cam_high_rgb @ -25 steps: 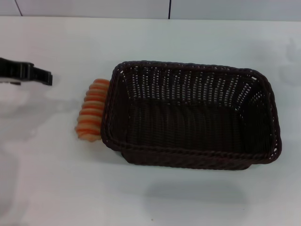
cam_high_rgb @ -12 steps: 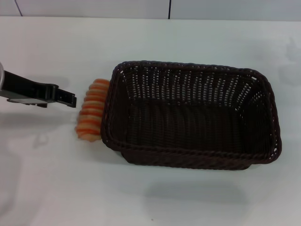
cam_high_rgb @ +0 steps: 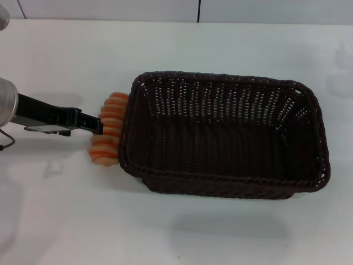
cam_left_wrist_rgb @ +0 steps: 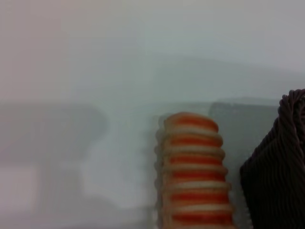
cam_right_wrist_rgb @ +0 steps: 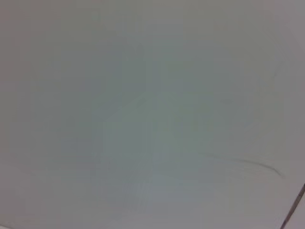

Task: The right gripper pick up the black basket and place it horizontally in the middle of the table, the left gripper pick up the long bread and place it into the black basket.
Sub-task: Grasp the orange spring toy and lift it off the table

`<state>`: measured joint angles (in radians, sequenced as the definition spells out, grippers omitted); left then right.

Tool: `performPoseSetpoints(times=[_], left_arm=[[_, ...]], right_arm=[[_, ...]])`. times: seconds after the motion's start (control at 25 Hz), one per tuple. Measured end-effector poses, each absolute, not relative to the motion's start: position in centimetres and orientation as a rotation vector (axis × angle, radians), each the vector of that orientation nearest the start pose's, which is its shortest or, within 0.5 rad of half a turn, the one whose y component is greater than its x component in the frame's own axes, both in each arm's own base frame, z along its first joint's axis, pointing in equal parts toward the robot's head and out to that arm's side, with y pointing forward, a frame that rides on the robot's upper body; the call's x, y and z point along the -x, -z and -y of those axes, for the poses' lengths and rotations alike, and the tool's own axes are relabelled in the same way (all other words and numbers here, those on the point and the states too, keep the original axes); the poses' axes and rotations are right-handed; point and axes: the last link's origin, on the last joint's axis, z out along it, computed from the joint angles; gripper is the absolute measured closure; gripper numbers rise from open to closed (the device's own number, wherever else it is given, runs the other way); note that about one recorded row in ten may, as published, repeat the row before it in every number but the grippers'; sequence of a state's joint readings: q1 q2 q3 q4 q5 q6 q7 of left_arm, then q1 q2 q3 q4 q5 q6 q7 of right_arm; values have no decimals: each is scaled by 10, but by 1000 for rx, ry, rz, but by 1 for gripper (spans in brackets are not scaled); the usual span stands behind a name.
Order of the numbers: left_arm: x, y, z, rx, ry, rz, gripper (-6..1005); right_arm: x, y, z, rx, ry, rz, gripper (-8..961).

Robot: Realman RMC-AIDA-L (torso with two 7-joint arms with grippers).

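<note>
The black basket [cam_high_rgb: 223, 135] sits on the white table [cam_high_rgb: 66, 221] with its long sides running across the head view, its near wall toward the robot and its open top showing the dark woven floor; it lies slightly to the right of the table's middle. Just beside its left short wall lies the long bread [cam_high_rgb: 108, 128], lengthwise front to back, ridged side up, its right edge against or very close to the basket's braided rim. From the left edge of the head view the left end effector [cam_high_rgb: 94, 125] reaches in across the table, its black tip at the bread's left side, about halfway along the loaf; its fingers are open, but whether it touches the loaf cannot be told. The left wrist view shows the bread [cam_left_wrist_rgb: 193, 171] close up on the table with a corner of the basket [cam_left_wrist_rgb: 279, 167] next to it. The right end effector is not seen anywhere; its wrist view shows only a plain pale surface with a dark line at the lower right. Beyond the basket, the table runs back to a pale wall [cam_high_rgb: 110, 8].
</note>
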<state>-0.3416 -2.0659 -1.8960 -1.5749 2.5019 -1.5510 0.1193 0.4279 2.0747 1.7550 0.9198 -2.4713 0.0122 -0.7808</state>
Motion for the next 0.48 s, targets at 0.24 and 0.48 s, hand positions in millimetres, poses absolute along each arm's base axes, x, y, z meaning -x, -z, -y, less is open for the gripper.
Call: performPoseSetpoints(times=[0.24, 0.48], left_arm=[[224, -46, -324, 2095, -93, 1613, 230], [228, -39, -325, 2098, -104, 1629, 231]], right_arm=[[-280, -56, -435, 1670, -125, -533, 549], [-279, -57, -435, 1665, -127, -527, 550]])
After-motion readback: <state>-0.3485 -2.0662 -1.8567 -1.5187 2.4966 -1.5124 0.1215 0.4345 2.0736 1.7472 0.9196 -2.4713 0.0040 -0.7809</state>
